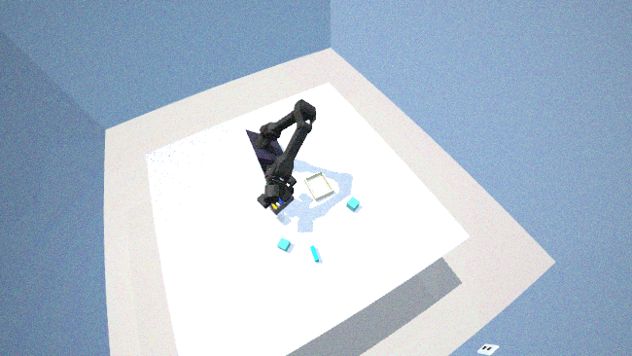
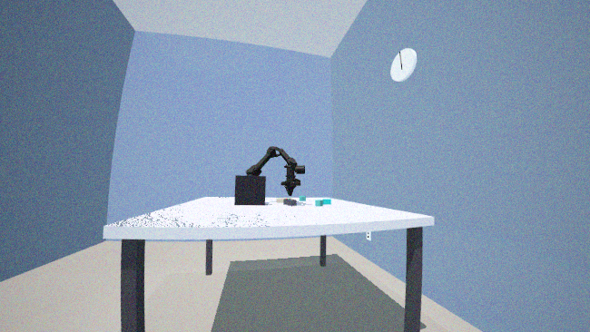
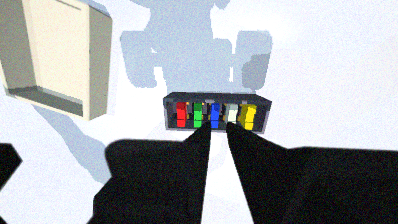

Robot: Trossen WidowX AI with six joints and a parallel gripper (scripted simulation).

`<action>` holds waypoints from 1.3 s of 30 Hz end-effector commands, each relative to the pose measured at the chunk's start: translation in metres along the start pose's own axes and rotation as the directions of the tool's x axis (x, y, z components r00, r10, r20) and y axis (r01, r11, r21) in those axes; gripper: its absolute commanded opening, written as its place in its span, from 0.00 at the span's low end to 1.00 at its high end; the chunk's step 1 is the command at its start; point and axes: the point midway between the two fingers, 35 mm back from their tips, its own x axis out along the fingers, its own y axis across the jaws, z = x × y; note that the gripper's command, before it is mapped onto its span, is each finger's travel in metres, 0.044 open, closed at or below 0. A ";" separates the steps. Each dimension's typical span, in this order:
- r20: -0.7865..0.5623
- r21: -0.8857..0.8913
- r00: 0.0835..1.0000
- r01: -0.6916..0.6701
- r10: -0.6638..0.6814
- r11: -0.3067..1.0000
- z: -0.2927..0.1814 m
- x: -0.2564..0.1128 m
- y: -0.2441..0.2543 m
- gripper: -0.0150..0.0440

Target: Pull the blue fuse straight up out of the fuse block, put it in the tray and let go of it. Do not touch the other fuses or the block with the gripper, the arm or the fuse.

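The dark fuse block [image 3: 171,122] [image 2: 290,202] stands on the table with red, green, blue, white and yellow fuses in a row. The blue fuse [image 3: 215,114] [image 1: 281,200] sits upright in the middle slot. My gripper [image 3: 218,126] [image 2: 290,195] is open by a narrow gap, empty, and points down above the block. In the wrist view its tips appear just below the blue and white fuses, with the gap a little right of the blue one. The beige tray [image 3: 99,65] [image 1: 324,197] is empty, to the left of the block in the wrist view.
A cyan cube [image 1: 353,204] lies beyond the tray. Another cyan cube [image 1: 284,244] and a cyan bar [image 1: 315,254] lie farther out, on the other side of the block from the arm's dark base [image 2: 250,190]. The arm's shadow falls around block and tray.
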 end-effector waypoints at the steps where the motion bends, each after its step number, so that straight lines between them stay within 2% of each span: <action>1: 0.000 0.007 1.000 -0.002 0.002 1.000 -0.001 0.005 0.000 0.38; 39: -0.004 0.002 1.000 0.000 0.000 1.000 -0.001 0.030 0.001 0.37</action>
